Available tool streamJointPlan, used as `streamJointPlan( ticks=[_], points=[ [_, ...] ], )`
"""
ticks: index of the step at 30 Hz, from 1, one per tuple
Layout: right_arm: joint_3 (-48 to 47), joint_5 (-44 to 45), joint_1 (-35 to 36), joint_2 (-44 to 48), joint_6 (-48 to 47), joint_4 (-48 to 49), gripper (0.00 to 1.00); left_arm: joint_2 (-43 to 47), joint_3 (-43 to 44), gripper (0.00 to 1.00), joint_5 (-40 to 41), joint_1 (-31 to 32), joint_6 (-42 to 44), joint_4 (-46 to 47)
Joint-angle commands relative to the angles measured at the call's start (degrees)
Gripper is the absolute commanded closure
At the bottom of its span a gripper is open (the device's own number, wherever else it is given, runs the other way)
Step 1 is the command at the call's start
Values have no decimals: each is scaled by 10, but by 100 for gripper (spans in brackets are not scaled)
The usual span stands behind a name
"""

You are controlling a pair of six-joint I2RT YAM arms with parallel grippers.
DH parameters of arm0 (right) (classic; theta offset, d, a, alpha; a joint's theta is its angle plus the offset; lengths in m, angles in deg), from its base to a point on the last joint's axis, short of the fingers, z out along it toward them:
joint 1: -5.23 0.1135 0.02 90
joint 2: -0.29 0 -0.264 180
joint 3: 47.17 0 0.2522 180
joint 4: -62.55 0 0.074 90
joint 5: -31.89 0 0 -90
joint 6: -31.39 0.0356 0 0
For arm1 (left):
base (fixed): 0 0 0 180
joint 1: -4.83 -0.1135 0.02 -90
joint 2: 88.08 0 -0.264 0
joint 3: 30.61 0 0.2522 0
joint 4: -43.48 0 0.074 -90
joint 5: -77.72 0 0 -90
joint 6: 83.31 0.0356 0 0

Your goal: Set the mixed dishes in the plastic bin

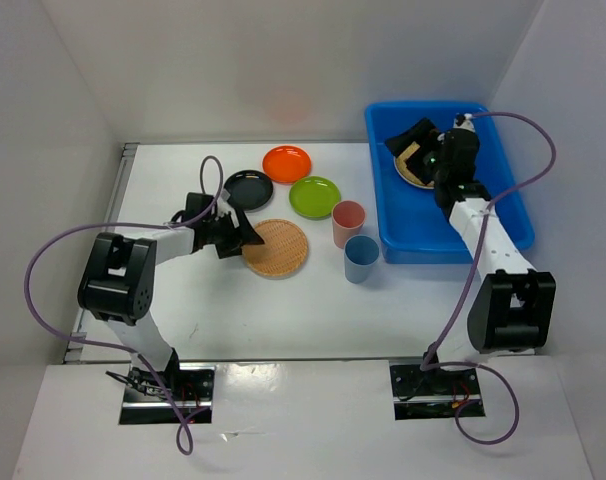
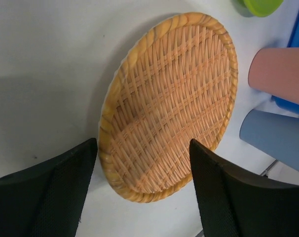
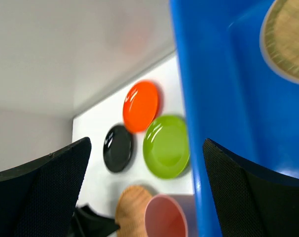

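A woven bamboo tray (image 1: 278,248) lies flat on the table. My left gripper (image 1: 233,238) is open at its left edge. In the left wrist view the tray's (image 2: 174,98) near rim sits between the two fingers of the left gripper (image 2: 143,143). My right gripper (image 1: 413,142) hangs open and empty over the blue plastic bin (image 1: 503,200), where a second woven tray (image 3: 287,39) lies. On the table are the orange plate (image 1: 287,163), black plate (image 1: 248,187), lime plate (image 1: 314,196), pink cup (image 1: 348,222) and blue cup (image 1: 361,258).
White walls enclose the table on three sides. The two cups stand just left of the bin's wall (image 3: 213,98). The plates lie in a cluster behind the woven tray. Cables loop from both arms.
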Motion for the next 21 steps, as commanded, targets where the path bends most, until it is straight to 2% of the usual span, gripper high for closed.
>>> streamJointPlan(
  ticks=[1, 5, 6, 8, 9, 10, 14, 17, 21],
  points=[
    [18, -15, 39, 52, -33, 44, 2, -23, -16, 18, -10, 3, 6, 30],
    [18, -25, 74, 73, -57, 49, 2, -35, -16, 41, -10, 3, -5, 45],
    [18, -30, 82, 80, -65, 49, 2, -41, -16, 55, -10, 3, -5, 52],
    [18, -36, 88, 86, -71, 49, 2, -47, -16, 75, -10, 3, -18, 52],
    [23, -36, 88, 92, -71, 55, 2, -47, -16, 96, -16, 3, -18, 52],
    [23, -44, 93, 92, -71, 55, 2, -47, -16, 100, -21, 3, -25, 52],
    [22, -60, 108, 85, -84, 60, 2, -12, -26, 100, -53, -6, -47, 66],
    [8, -67, 122, 72, -98, 50, 2, 50, -26, 100, -65, -28, -53, 49],
    [-5, -126, 134, 61, -115, 50, 2, 172, -7, 100, -89, -63, -53, 11]
  ],
)
